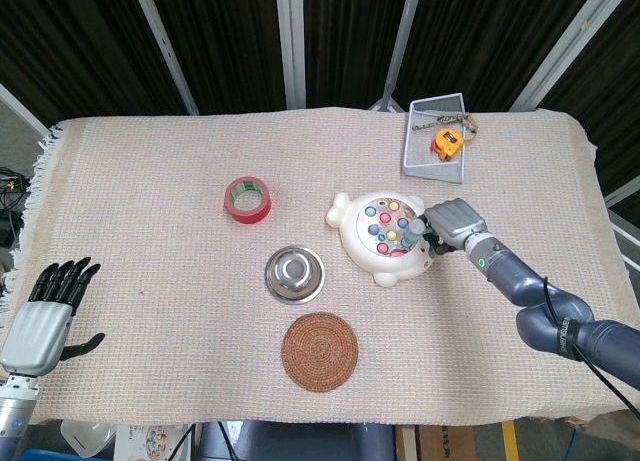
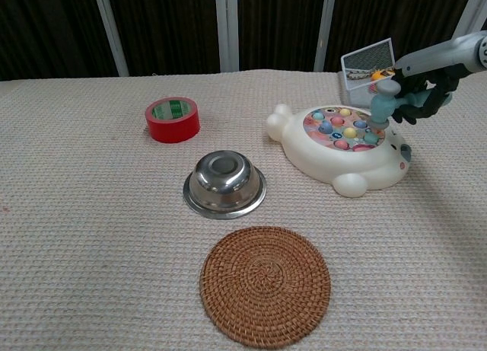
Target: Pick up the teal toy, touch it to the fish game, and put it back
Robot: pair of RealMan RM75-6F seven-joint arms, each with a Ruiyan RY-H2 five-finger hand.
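At right of centre, the right robot hand (image 2: 422, 100) is pinching the teal toy (image 2: 383, 98) over the fish game (image 2: 342, 147); it looks light, rigid, best held by its handle. The left robot hand (image 1: 45, 319) is lying spread.

— What is seen at the right hand (image 1: 455, 223)?
— A teal toy (image 1: 411, 231) is gripped over the fish game's (image 1: 385, 236) right edge.
— And elsewhere?
— The left hand (image 1: 45, 316) is held at the cloth's left edge, fingers apart. A steel bowl (image 1: 294, 273) is placed between red tape (image 1: 247, 199) and a woven coaster (image 1: 320, 351).
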